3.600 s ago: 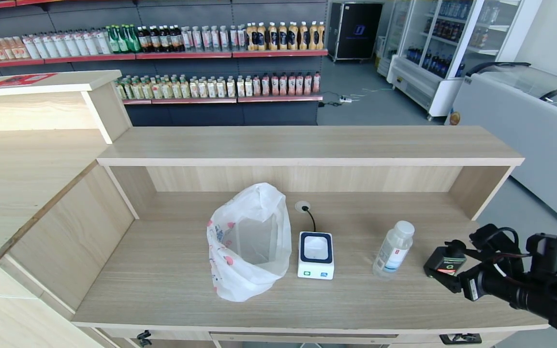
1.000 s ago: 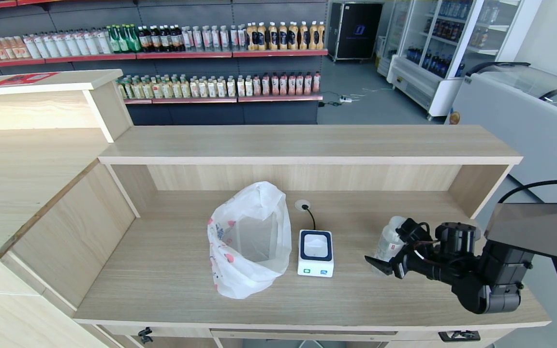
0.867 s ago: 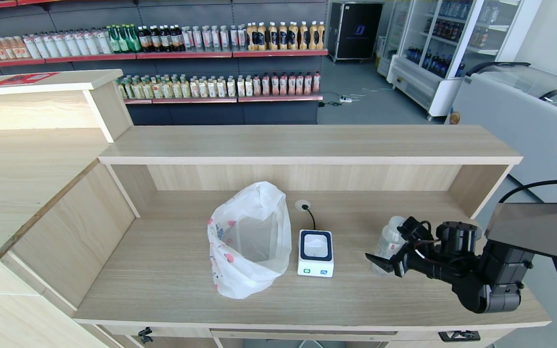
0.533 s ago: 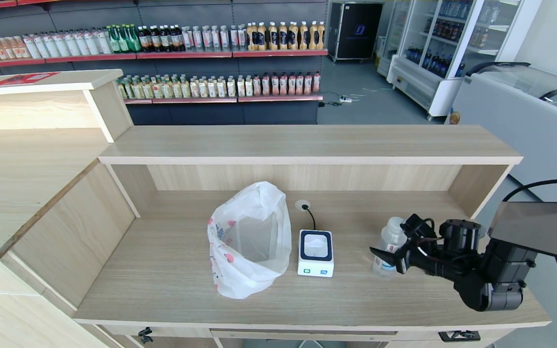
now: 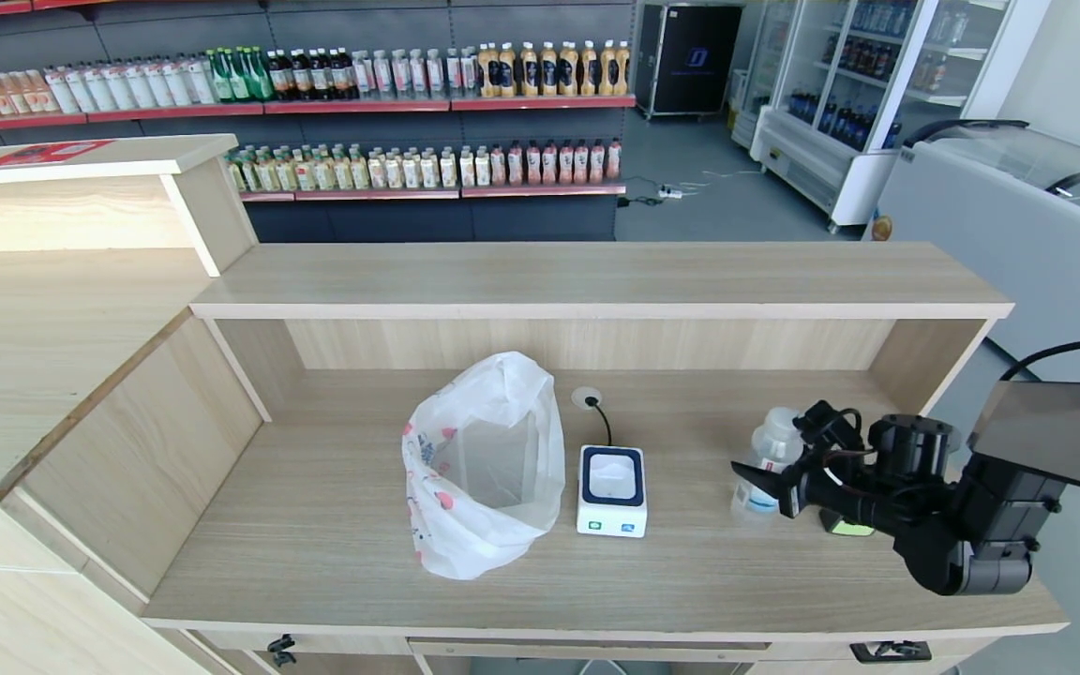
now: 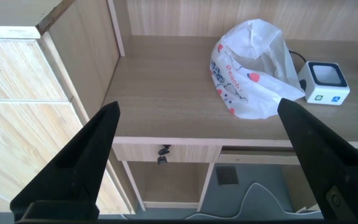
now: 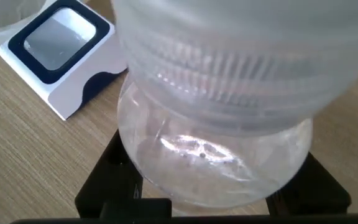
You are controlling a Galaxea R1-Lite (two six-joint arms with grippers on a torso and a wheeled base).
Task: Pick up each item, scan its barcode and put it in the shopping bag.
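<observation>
Right gripper point(image 5: 757, 473): clenched on the clear bottle point(image 5: 776, 433), with one black finger on either side of the lower body; the right wrist view shows both fingers against the plastic. The bottle sits between the fingers, tilted, with its white cap leaning back toward the arm. Its base is at or just off the counter point(image 5: 315, 525); which of the two cannot be told. It stands on the counter's right part, well apart from the scanner point(image 5: 611, 492), with the shopping bag point(image 5: 484, 469) just beside the scanner on the far side from the bottle. Left gripper point(image 6: 201, 165): fingers spread wide, holding nothing, off the counter's left front edge. Assessment: the step in hand is the pick-up, with the grasp made; scanning and bagging are not yet done. The next move calls for a clean lift, a carry leftward over the scanner window, and a turn of the wrist to bring the label's barcode to the glass. The smooth round wall may slip or rotate in the grip.
</observation>
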